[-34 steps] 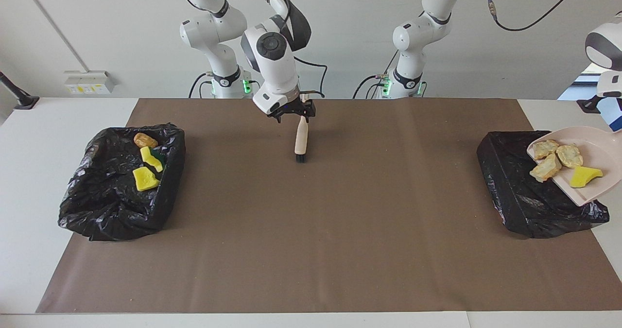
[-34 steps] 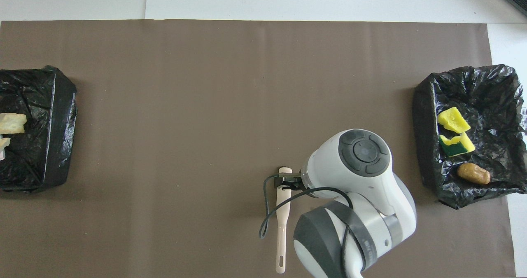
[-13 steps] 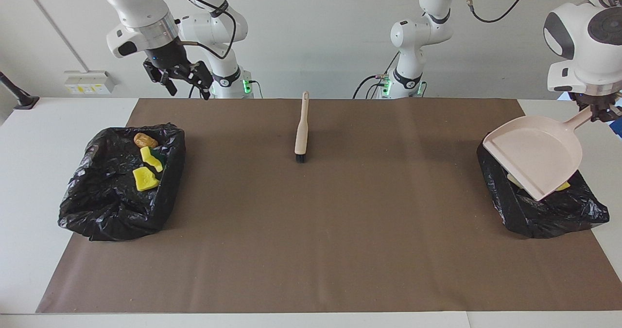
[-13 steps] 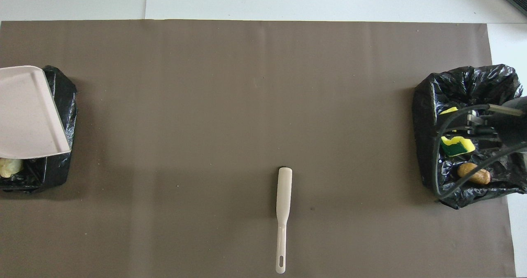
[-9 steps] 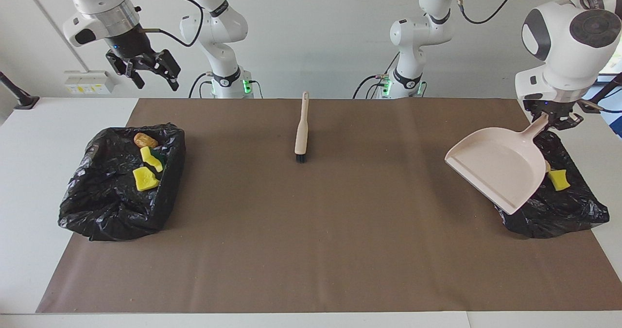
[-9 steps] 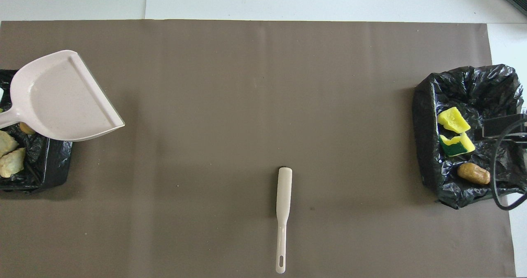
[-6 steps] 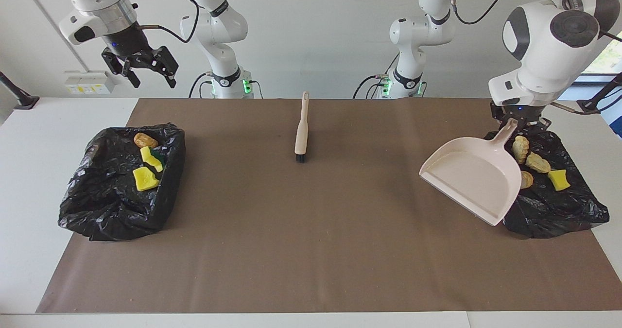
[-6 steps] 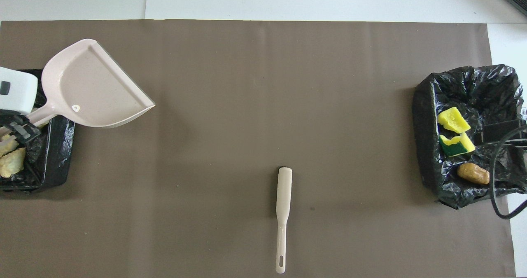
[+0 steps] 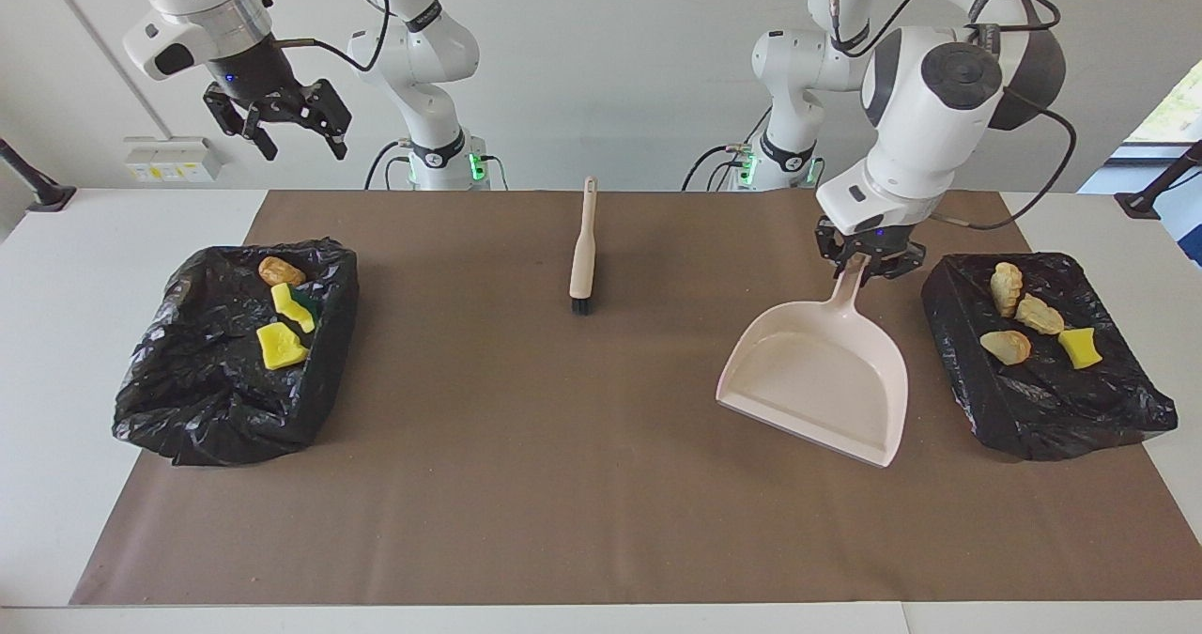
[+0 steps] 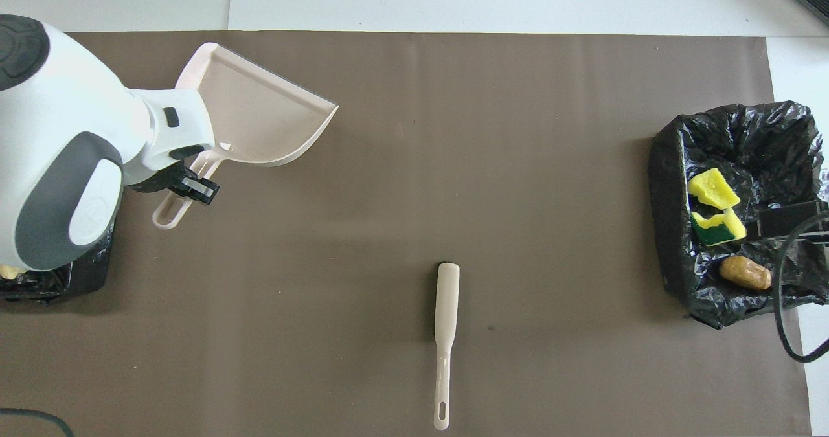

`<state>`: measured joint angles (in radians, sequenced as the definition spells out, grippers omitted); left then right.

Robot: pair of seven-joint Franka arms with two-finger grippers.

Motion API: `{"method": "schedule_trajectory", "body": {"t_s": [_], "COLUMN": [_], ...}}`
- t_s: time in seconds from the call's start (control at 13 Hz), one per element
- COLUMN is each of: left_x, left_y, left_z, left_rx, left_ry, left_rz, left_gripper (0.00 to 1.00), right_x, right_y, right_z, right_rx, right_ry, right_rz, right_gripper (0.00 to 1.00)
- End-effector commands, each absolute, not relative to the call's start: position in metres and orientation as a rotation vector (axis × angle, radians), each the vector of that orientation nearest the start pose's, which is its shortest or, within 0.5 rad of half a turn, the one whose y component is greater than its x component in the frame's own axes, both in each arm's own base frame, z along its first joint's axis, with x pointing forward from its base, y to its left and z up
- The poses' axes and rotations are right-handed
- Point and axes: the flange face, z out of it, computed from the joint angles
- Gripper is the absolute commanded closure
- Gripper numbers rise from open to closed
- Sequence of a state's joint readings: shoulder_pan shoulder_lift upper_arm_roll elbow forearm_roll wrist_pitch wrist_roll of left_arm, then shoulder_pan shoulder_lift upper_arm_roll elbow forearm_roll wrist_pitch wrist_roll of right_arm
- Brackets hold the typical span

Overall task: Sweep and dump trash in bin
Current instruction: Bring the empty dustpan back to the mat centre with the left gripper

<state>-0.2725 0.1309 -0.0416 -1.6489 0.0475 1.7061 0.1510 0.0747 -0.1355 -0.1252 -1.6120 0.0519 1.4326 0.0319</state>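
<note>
My left gripper [image 9: 866,263] is shut on the handle of an empty pink dustpan [image 9: 817,380], which hangs lip-down low over the brown mat beside the black-bagged bin [image 9: 1042,409] at the left arm's end. In that bin lies trash: tan dumplings and a yellow bit [image 9: 1080,347]. The bin [image 9: 216,399] at the right arm's end holds an orange-brown lump [image 9: 281,270] and yellow sponge bits [image 9: 280,347]. My right gripper [image 9: 300,141] hangs open and empty, high above that bin's robot-side edge. From overhead the left gripper [image 10: 188,188] and arm hide most of the near bin.
A cream hand brush [image 9: 582,258] lies on the mat's middle, bristles away from the robots, also seen in the overhead view as the brush [image 10: 445,314]. The brown mat [image 9: 563,484] covers most of the white table. A cable [image 10: 787,320] droops by the right arm's bin.
The left arm carried the emptied dustpan off the bin toward the table's middle and lowered it, uncovering the dumped trash. The right gripper stayed open, rising and moving well sideways.
</note>
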Motion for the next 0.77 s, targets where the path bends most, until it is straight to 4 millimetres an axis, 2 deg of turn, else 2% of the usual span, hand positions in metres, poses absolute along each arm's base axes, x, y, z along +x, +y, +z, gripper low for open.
{"method": "schedule_trajectory", "body": {"t_s": [0.0, 0.08, 0.23, 0.31, 0.46, 0.54, 0.62, 0.69], "left_x": [0.567, 0.566, 0.580, 0.577, 0.577, 0.571, 0.570, 0.567], "left_y": [-0.248, -0.284, -0.326, -0.354, -0.385, -0.411, -0.432, -0.455], "left_z": [0.491, 0.467, 0.447, 0.441, 0.427, 0.420, 0.402, 0.382], "left_rx": [-3.076, -3.077, -3.113, -3.119, -3.130, -3.132, -3.124, -3.115], "left_ry": [0.552, 0.483, 0.329, 0.306, 0.234, 0.215, 0.190, 0.161], "left_rz": [0.097, 0.115, 0.055, 0.040, 0.031, 0.020, 0.028, 0.034], "left_gripper": [1.00, 1.00, 1.00, 1.00, 1.00, 1.00, 1.00, 1.00], "right_x": [0.489, 0.489, 0.489, 0.489, 0.492, 0.497, 0.498, 0.498], "right_y": [-0.034, -0.035, -0.036, -0.036, -0.039, -0.045, -0.056, -0.054], "right_z": [0.663, 0.663, 0.663, 0.663, 0.664, 0.662, 0.662, 0.662], "right_rx": [-3.087, -3.091, -3.127, -3.139, -3.149, -3.163, -3.164, -3.165], "right_ry": [0.107, 0.099, 0.090, 0.075, 0.038, 0.008, -0.016, -0.024], "right_rz": [0.071, 0.071, 0.071, 0.072, 0.042, 0.014, 0.003, 0.003], "right_gripper": [0.00, 0.00, 0.00, 0.00, 0.00, 0.00, 0.00, 0.00]}}
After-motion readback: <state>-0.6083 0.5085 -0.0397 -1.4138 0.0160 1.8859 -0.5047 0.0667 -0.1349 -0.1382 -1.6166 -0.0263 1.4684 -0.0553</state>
